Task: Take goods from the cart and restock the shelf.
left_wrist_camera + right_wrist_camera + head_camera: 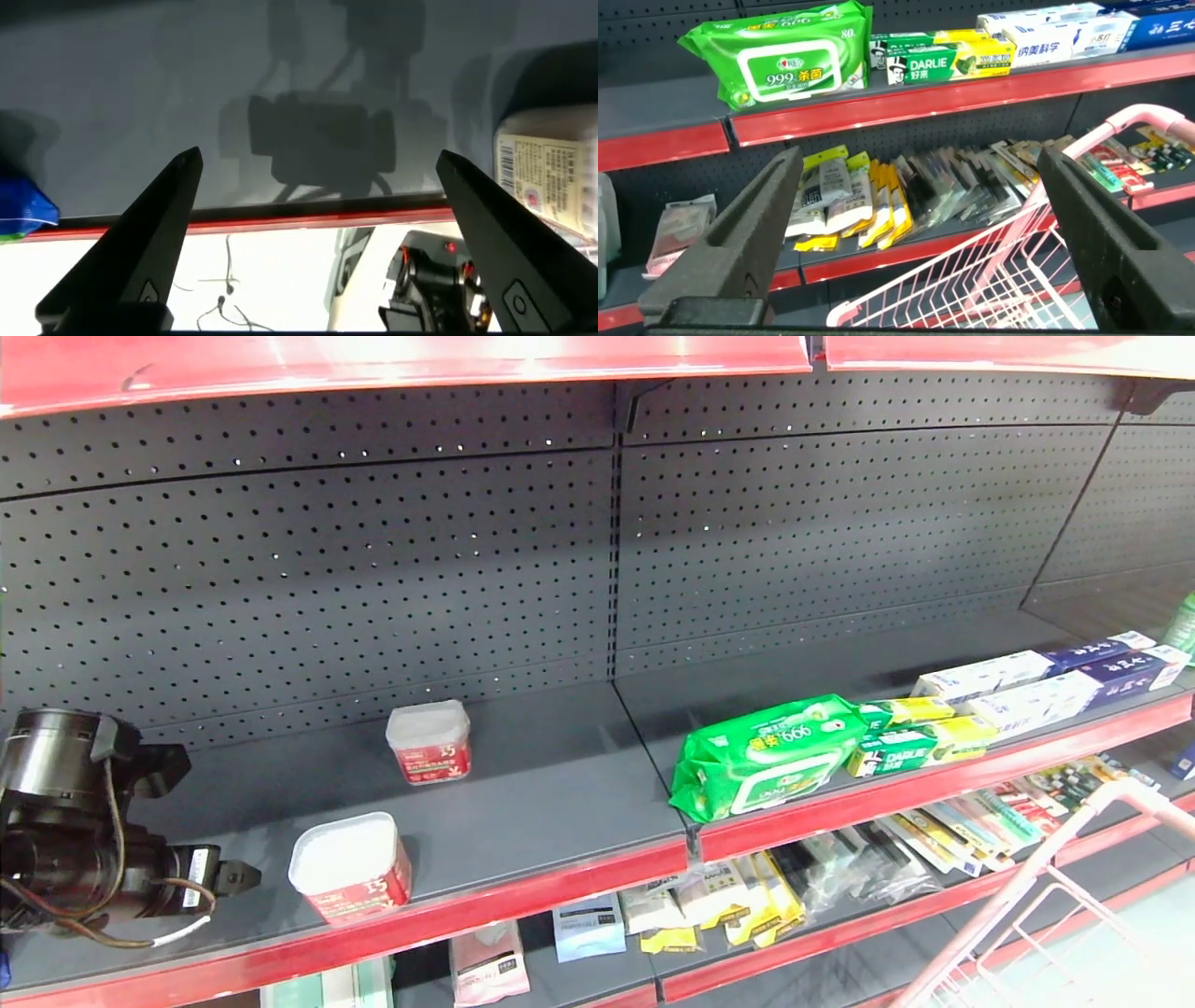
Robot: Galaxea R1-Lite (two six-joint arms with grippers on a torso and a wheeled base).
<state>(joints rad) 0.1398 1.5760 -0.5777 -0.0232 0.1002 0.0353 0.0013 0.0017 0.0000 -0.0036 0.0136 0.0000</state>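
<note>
Pink cart [1125, 791] wire sits closest, cut off at the head view's lower right corner. Over it the right gripper [917, 154] faces the shelves, fingers wide apart and empty. At the left end of the shelf [560, 784], the left gripper [318, 157] lies low over the front lip, fingers likewise spread around nothing. A white tub [350, 868] stands just beside it, partly cropped in the left wrist view. Farther back stands a second tub [428, 742]. A green wipes pack [766, 756] and toothpaste boxes [920, 733] lie to the right.
</note>
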